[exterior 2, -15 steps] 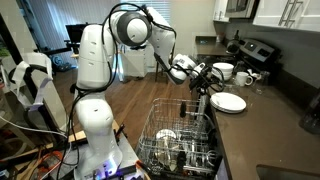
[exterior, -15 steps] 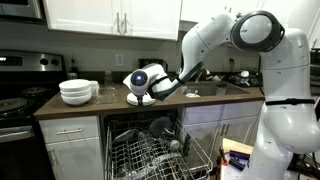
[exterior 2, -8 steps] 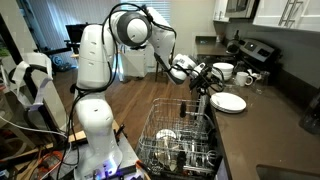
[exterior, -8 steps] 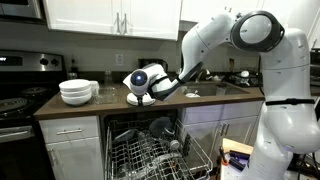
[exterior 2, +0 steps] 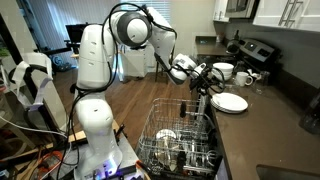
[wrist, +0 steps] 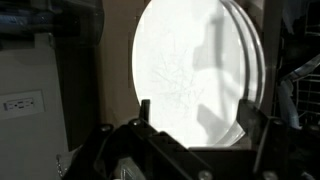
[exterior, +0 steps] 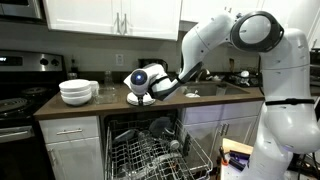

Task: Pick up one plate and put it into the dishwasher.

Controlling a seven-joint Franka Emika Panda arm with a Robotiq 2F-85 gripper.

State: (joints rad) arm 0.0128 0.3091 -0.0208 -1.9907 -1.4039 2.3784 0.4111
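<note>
A small stack of plain white plates (exterior: 139, 100) lies on the brown counter above the dishwasher; it also shows in the other exterior view (exterior 2: 229, 102). In the wrist view the top plate (wrist: 188, 62) fills the middle of the picture. My gripper (exterior: 141, 94) hovers just over the stack, seen too in an exterior view (exterior 2: 211, 86). In the wrist view its fingers (wrist: 197, 113) stand wide apart, open and empty, one on each side of the plate's near rim. The dishwasher (exterior: 150, 150) is open with its wire rack (exterior 2: 180, 135) pulled out, holding some dishes.
Stacked white bowls (exterior: 77, 91) sit on the counter beside the plates, also in an exterior view (exterior 2: 222, 71). A black-and-steel stove (exterior: 18, 95) stands beyond the counter end. White cabinets hang above. The robot's white base (exterior 2: 95, 120) stands by the rack.
</note>
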